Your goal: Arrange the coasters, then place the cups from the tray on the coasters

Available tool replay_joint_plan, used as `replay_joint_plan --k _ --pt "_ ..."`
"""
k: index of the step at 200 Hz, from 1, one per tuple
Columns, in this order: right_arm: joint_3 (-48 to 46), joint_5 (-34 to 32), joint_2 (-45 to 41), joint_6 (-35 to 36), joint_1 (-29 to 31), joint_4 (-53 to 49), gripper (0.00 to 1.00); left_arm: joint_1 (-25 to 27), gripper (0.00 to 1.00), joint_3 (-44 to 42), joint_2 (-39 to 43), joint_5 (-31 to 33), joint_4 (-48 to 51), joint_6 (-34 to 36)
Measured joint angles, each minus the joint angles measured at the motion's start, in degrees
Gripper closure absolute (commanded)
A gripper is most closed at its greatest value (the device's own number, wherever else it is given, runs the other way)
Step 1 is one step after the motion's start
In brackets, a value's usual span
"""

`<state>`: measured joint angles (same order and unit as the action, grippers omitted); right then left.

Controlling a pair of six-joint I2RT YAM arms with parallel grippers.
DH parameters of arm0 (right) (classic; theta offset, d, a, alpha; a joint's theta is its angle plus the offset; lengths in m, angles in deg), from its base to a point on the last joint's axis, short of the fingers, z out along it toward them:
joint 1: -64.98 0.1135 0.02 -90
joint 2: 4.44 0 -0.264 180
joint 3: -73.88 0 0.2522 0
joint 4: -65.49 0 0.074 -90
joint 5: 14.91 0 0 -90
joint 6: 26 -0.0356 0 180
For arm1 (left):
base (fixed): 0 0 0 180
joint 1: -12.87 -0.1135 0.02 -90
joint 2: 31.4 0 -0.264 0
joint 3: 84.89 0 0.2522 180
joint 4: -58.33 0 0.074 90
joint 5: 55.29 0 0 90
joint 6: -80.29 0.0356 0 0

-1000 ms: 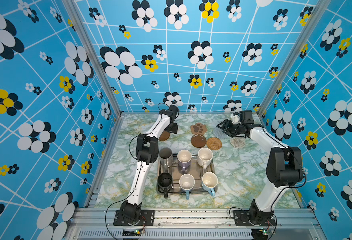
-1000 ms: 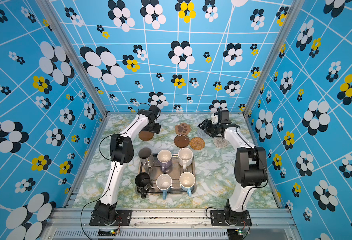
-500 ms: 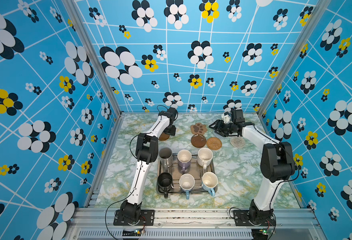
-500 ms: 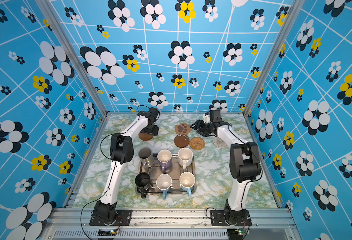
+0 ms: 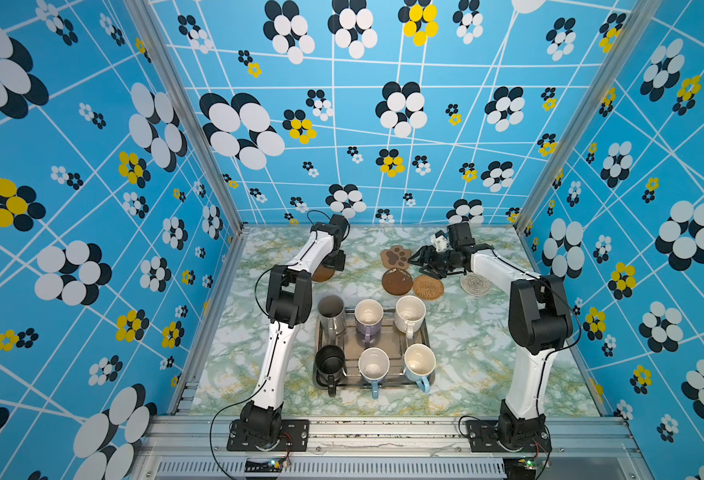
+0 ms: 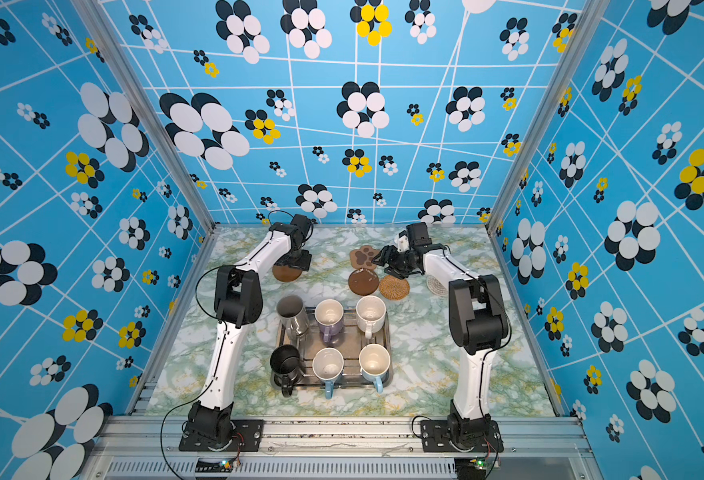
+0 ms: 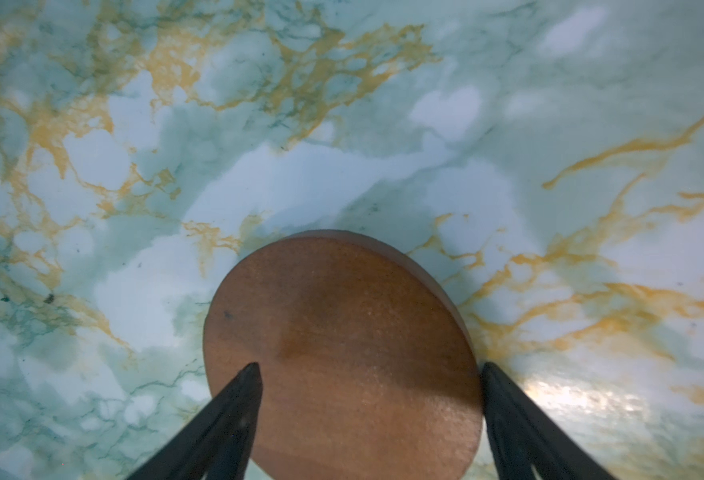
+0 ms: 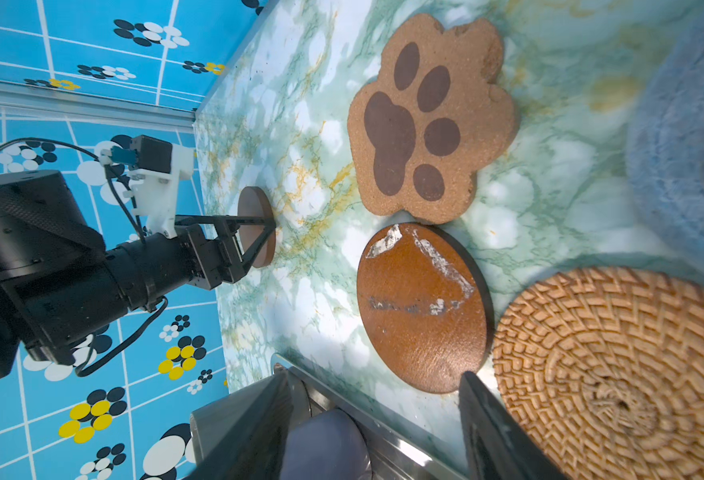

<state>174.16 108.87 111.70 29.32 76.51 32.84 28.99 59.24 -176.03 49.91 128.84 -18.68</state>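
On a marbled counter (image 5: pixel 487 353), a metal tray (image 5: pixel 388 347) is filled with six cups (image 5: pixel 373 365). Behind, a paw-print coaster (image 8: pixel 429 120), scratched brown disc (image 8: pixel 420 307) and rattan coaster (image 8: pixel 616 374) are crowded together. A plain brown disc (image 7: pixel 342 332), set apart, is straddled by the wide-open left tool (image 7: pixel 371 365). The right tool (image 8: pixel 375 374), parted and empty, is poised over the cluster, which should be spread evenly.

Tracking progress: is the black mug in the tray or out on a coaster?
In the tray. The black mug stands in the near left corner of the tray, beside a blue mug; no coaster is under it.
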Motion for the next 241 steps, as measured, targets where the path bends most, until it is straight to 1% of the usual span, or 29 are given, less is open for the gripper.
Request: replay_joint_plan --k 43,88,131,144,171,198,241 --pt "3.5 0.0 3.7 2.6 0.4 -3.8 0.46 0.0 0.16 -0.2 0.2 0.3 -0.1 0.1" --pt "11.3 -0.2 8.8 6.1 0.6 -9.8 0.51 0.7 0.16 -0.2 2.4 0.4 -0.2 0.6" --pt "14.4 -0.2 12.7 8.5 1.3 -13.9 0.53 3.0 0.16 -0.2 9.0 -2.4 -1.2 0.6" --pt "14.5 -0.3 13.3 9.1 1.6 -14.7 0.5 3.9 0.16 -0.4 11.0 -3.8 -2.0 0.4" --pt "14.6 -0.6 13.9 10.6 2.1 -16.5 0.49 5.2 0.16 -3.0 14.4 -7.7 -4.0 -0.1" --pt "14.9 -0.9 13.9 11.8 2.1 -17.2 0.49 5.8 0.16 -5.9 16.0 -11.0 -5.4 -1.0" --pt "15.3 -0.9 14.3 12.0 2.3 -17.6 0.54 6.7 0.16 -9.7 16.5 -14.0 -7.2 -2.4"
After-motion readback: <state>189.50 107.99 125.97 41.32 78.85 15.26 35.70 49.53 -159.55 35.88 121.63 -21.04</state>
